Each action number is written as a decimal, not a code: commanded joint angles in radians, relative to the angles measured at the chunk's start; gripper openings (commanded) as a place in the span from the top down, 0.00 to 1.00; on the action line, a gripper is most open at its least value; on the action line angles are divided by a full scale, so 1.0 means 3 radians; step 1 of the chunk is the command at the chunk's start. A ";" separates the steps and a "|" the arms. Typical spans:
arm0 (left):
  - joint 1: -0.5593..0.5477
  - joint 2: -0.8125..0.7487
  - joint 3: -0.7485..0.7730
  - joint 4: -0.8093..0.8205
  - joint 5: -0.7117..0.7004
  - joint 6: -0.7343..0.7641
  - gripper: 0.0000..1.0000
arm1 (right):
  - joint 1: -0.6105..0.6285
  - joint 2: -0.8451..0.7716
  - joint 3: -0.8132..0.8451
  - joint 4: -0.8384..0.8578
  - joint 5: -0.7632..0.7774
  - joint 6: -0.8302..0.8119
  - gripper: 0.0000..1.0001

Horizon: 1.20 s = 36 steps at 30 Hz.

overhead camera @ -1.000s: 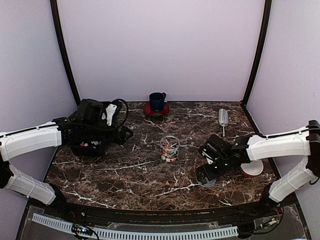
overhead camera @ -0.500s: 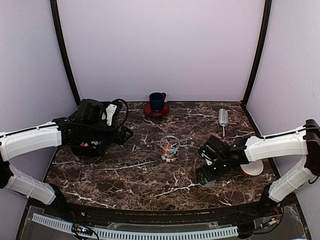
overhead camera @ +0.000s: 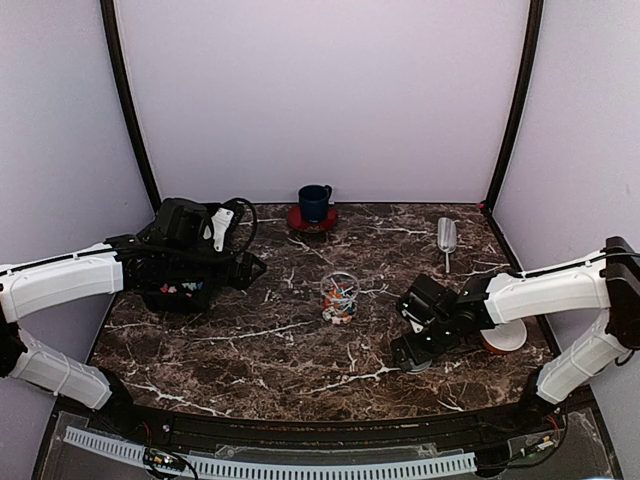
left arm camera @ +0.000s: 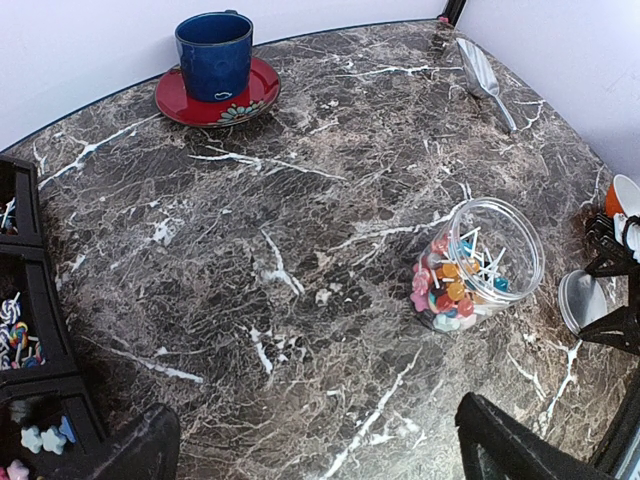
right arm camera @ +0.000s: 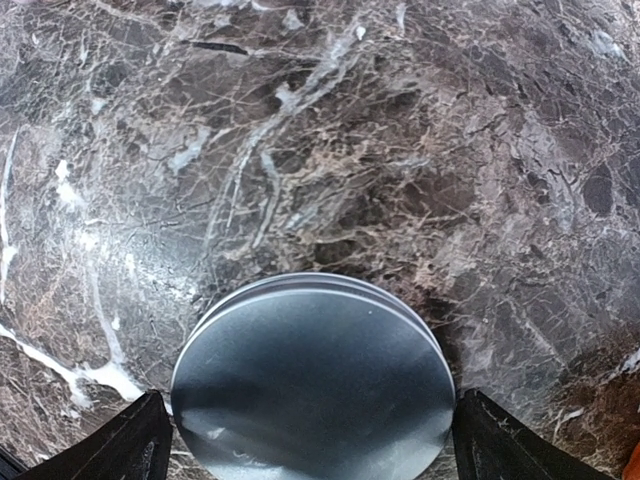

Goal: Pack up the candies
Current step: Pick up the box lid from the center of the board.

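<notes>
Starting at the left, the tray (left arm camera: 50,330) holds a few candies (left arm camera: 12,325) in its compartments. The left gripper (left arm camera: 320,445) hangs by its inner edge, fingers spread wide with nothing between them. Most of the candies sit in the open jar (left arm camera: 480,265), which stands upright at mid-table with pale sticks poking up. Right of the jar, near but apart from it, the lid (right arm camera: 312,380) lies flat on the table (right arm camera: 300,120). The right gripper (right arm camera: 310,435) is low over the lid, its fingers spread to either side of the rim and pinching nothing.

The step in hand looks like lifting the lid to cap the jar. The lid is a thin, smooth disc, so the fingers probably need to go down almost to the table and close across its widest part. An off-centre pinch would likely squirt it out sideways. Once gripped, it should be lifted level and carried left over the jar mouth, then lowered squarely. The left gripper could steady the jar, which looks light enough to tip. The tray's remaining candies may need packing first.
</notes>
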 commanded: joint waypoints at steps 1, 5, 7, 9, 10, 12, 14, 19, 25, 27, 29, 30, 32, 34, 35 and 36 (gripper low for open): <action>0.0017 -0.0108 -0.0043 0.0040 0.0003 -0.0012 0.01 | 0.0043 0.0034 0.0002 0.0021 0.0040 0.0040 0.01; 0.0018 -0.0108 -0.0043 0.0037 0.0003 -0.0017 0.01 | 0.0048 0.0037 0.0010 0.0009 0.0034 0.0038 0.04; 0.0019 -0.0105 -0.0047 0.0041 0.0005 -0.0019 0.01 | 0.0048 0.0042 0.0030 -0.0011 0.0037 0.0036 0.06; 0.0020 -0.0105 -0.0045 0.0038 0.0006 -0.0024 0.01 | 0.0055 0.0038 0.0060 -0.0038 0.0056 0.0032 0.08; 0.0020 -0.0103 -0.0046 0.0038 0.0006 -0.0022 0.01 | 0.0060 0.0037 0.0076 -0.0056 0.0073 0.0028 0.09; 0.0020 -0.0107 -0.0043 0.0037 0.0009 -0.0023 0.01 | 0.0066 0.0029 0.0115 -0.0093 0.0093 0.0022 0.11; 0.0019 -0.0108 -0.0043 0.0041 0.0017 -0.0023 0.01 | 0.0068 0.0018 0.0136 -0.0114 0.0108 0.0015 0.12; 0.0020 -0.0135 -0.0070 0.0056 0.0021 -0.0025 0.01 | 0.0092 -0.0027 0.0264 -0.0224 0.0141 0.0015 0.14; 0.0020 -0.0267 -0.0230 0.0194 0.0175 -0.0124 0.01 | 0.0112 -0.0130 0.0717 -0.0462 0.0201 -0.0179 0.14; 0.0020 -0.0319 -0.0314 0.0299 0.0298 -0.0190 0.01 | 0.0109 -0.0133 0.0919 -0.0567 0.0247 -0.0299 0.13; 0.0020 -0.0358 -0.0399 0.0404 0.0365 -0.0277 0.01 | 0.0109 -0.0115 0.1119 -0.0650 0.0281 -0.0437 0.12; 0.0019 -0.0373 -0.0453 0.0498 0.0387 -0.0339 0.01 | 0.0105 -0.0106 0.1237 -0.0681 0.0297 -0.0513 0.12; 0.0016 -0.0405 -0.0579 0.0657 0.0376 -0.0458 0.01 | 0.0104 -0.0073 0.1389 -0.0722 0.0300 -0.0653 0.12; 0.0011 -0.0446 -0.0778 0.0962 0.0339 -0.0544 0.01 | 0.0090 -0.0023 0.1623 -0.0763 0.0307 -0.0774 0.11; 0.0007 -0.0460 -0.0908 0.1152 0.0290 -0.0574 0.01 | 0.0079 0.0006 0.1697 -0.0770 0.0296 -0.0828 0.11; -0.0004 -0.0469 -0.1038 0.1350 0.0222 -0.0568 0.01 | 0.0067 0.0029 0.1762 -0.0776 0.0285 -0.0886 0.11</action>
